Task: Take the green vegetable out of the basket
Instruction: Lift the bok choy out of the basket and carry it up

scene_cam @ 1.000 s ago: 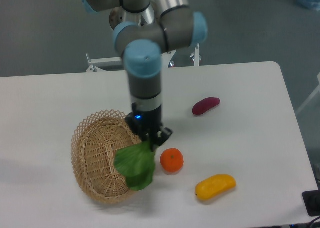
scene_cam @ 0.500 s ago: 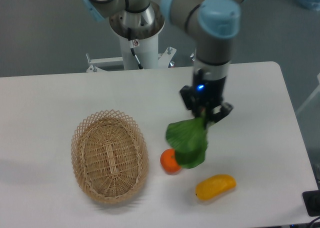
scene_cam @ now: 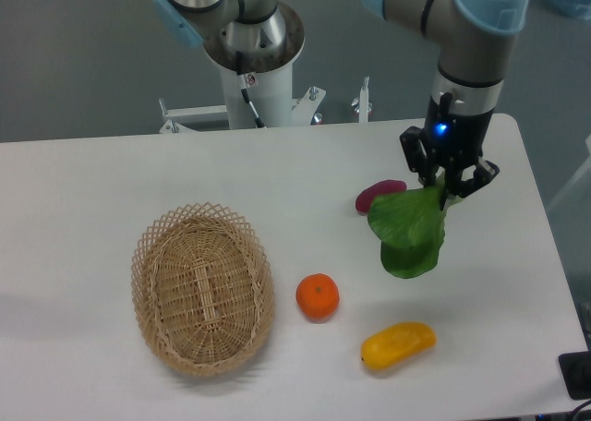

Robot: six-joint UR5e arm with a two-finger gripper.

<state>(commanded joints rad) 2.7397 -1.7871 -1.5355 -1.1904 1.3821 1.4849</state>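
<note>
The green vegetable (scene_cam: 408, 231) hangs in the air over the right part of the table, its broad dark leaves drooping downward. My gripper (scene_cam: 450, 186) is shut on its upper stem end, which is mostly hidden between the fingers. The basket (scene_cam: 201, 288), an oval tan wicker one with a lattice rim, sits on the table at the left with nothing in it, far from the gripper.
A round orange (scene_cam: 318, 296) lies right of the basket. A yellow oblong fruit (scene_cam: 398, 344) rests near the table's front edge. A dark red-purple oblong piece (scene_cam: 375, 196) lies just left of the hanging leaves. The table's right edge (scene_cam: 545, 246) is close to the gripper.
The gripper has carried the green vegetable out of the basket, up and to the right, past the orange to the right side of the table. The basket now holds nothing.
</note>
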